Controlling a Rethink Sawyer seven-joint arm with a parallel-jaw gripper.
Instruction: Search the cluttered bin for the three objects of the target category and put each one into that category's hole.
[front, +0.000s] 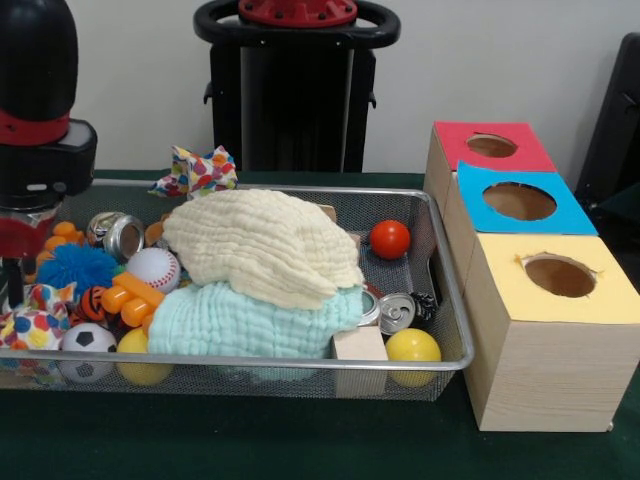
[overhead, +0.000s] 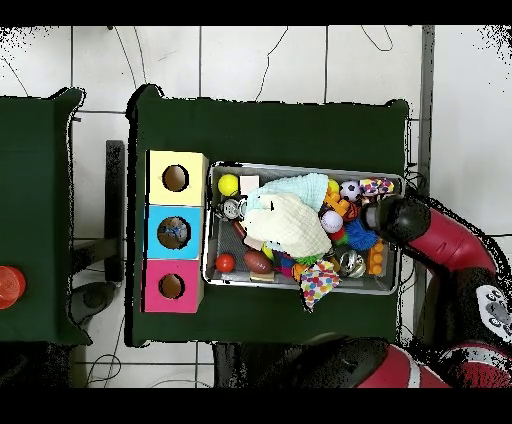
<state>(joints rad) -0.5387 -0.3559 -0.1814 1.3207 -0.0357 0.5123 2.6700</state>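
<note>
The silver wire-mesh bin at frame centre is full of balls, cans and two cloths. Something sits inside the blue-topped wooden box; much sorting seems left. The tool is at left; I cannot tell its state.

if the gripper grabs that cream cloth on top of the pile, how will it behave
The cream cloth looks crinkled and draped, so it is probably floppy and light, sagging when lifted. It lies over the mint cloth and may drag it. Pushed, it would likely bunch rather than slide.
</note>
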